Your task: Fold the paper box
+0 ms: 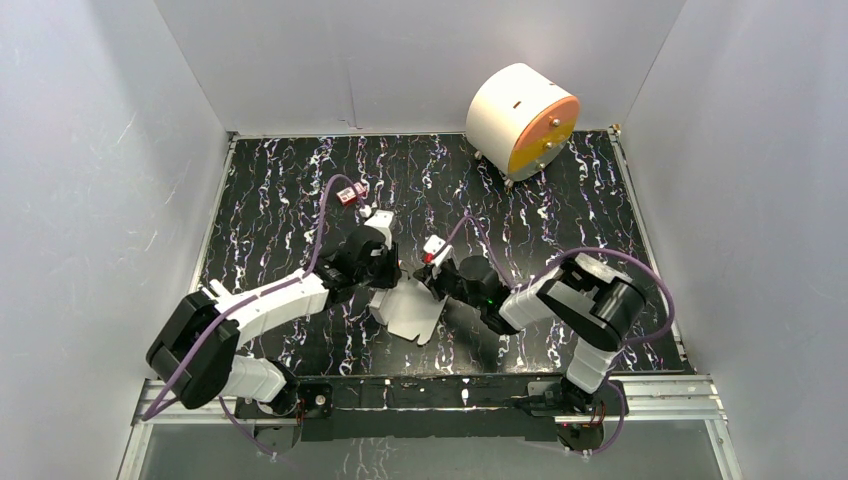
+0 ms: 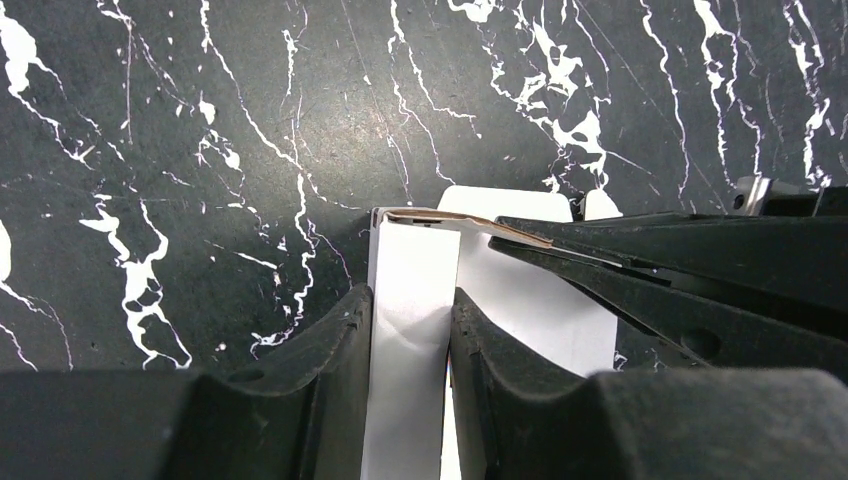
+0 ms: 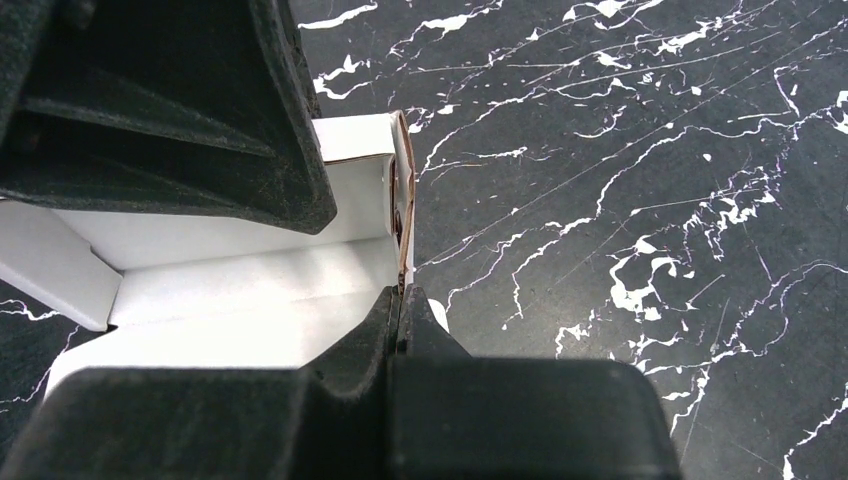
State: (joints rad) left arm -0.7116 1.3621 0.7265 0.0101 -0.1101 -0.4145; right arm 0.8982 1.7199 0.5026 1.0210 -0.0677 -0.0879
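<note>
The paper box [image 1: 410,312], half-folded, is lying mid-worktop [image 1: 560,230] toward the near edge, loose flap pointing at that edge (long axis hidden under the grippers); left gripper [image 2: 412,330] is clamping an upright panel, right gripper [image 3: 400,300] is pinching a flap's edge

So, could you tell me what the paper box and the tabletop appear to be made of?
The paper box: thin cardboard, matte white faces, brown cut edge showing, creased folds. The tabletop: looks like black marble with white veins, slightly glossy; possibly a printed laminate.
</note>
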